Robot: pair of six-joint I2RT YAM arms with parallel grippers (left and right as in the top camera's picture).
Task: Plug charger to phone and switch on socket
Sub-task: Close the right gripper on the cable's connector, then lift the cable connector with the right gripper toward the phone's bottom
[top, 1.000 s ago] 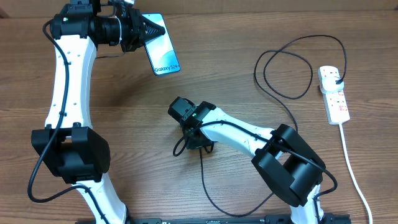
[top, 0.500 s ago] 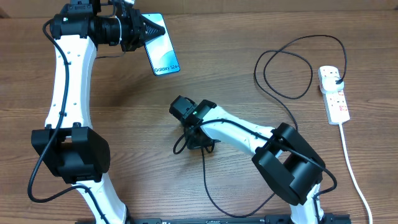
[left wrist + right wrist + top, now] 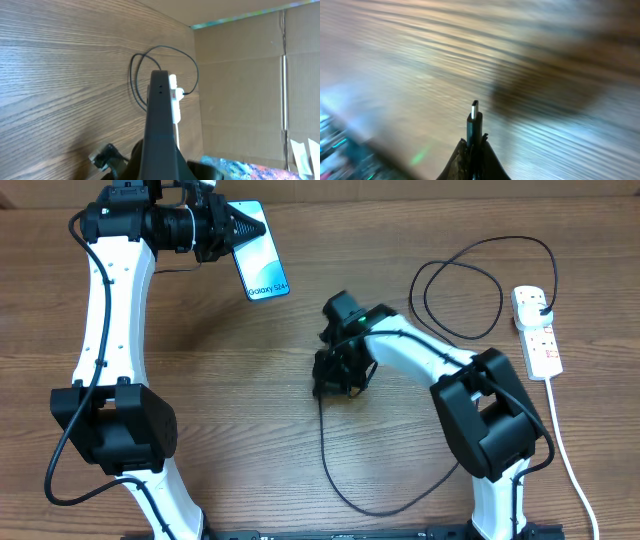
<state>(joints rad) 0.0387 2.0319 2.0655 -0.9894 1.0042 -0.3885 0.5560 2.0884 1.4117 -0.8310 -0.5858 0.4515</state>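
My left gripper (image 3: 232, 228) is shut on the phone (image 3: 262, 264), a slim smartphone with a lit blue-teal screen, held up off the table at the back left. In the left wrist view the phone (image 3: 159, 120) shows edge-on between my fingers. My right gripper (image 3: 330, 383) is shut on the charger's connector tip (image 3: 474, 116), which sticks out past the fingertips above the table. The charger's thin black cable (image 3: 330, 470) trails down and loops round to the right. Its white plug (image 3: 541, 303) sits in the white socket strip (image 3: 537, 333) at the far right.
The socket's white cord (image 3: 567, 460) runs down the right edge of the wooden table (image 3: 220, 400). The charger cable makes loops (image 3: 460, 290) left of the socket. A cardboard wall (image 3: 240, 80) stands beyond the table.
My right gripper has risen a little and turned with the connector tip, still near the table's middle. The trailing cable followed. My left arm and the phone have not moved.
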